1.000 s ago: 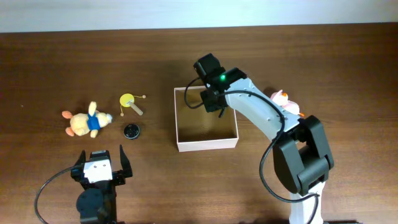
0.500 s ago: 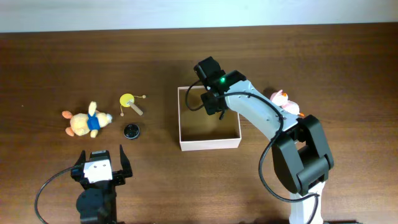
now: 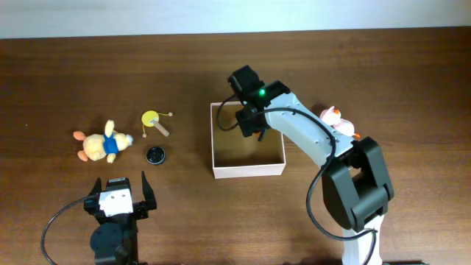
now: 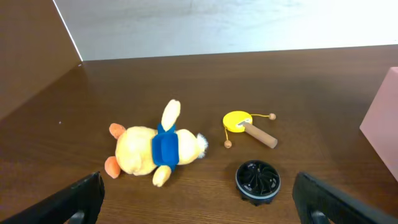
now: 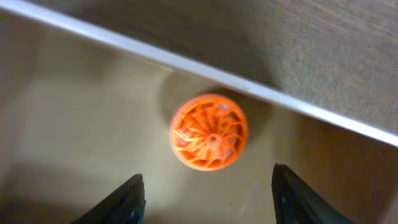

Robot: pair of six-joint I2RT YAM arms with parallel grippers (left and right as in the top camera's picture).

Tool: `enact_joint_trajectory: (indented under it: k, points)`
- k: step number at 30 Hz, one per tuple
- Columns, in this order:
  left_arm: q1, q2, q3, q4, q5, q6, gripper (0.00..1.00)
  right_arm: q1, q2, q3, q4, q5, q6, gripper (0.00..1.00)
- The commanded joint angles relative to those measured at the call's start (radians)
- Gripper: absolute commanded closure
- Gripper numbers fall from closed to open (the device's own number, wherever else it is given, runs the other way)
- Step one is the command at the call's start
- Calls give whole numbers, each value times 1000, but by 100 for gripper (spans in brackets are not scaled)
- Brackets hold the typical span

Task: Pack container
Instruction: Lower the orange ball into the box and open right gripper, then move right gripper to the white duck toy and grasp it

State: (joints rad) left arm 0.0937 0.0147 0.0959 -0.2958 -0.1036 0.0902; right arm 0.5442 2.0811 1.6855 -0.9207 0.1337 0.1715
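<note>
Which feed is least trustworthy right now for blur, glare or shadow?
Right wrist: the orange wheel reads fairly sharp, but the table beyond the container wall is smeared soft. Left wrist: crisp, with a pale sheen on the far table. Overhead: evenly lit; the right arm covers the container's far side.

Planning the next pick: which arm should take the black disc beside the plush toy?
Left. The left tool is open and faces the black disc across bare table. The right tool hangs over the box, above the orange disc, farther away.
</note>
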Motion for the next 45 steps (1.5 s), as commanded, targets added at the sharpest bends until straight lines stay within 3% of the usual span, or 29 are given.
enact_joint_trajectory:
  k: [1, 12, 21, 27, 36, 45]
  points:
    - [1, -8, -4, -1, 10, 16, 1, 41, -10, 130, -59, -17, -18, 45]
    - [1, -8, -4, -1, 11, 16, 1, -1, -27, 497, -408, 94, 11, 46]
    - [1, -8, -4, -1, 10, 16, 1, -202, -31, 473, -569, 135, 28, 46]
    - [1, -8, -4, -1, 10, 16, 1, -275, -31, 340, -524, 75, 20, 44]
    - [1, -8, -4, -1, 10, 16, 1, -319, -31, -8, -256, 58, 20, 41]
    - [1, -8, -4, -1, 11, 16, 1, -446, -31, -23, -223, 53, -45, 38]
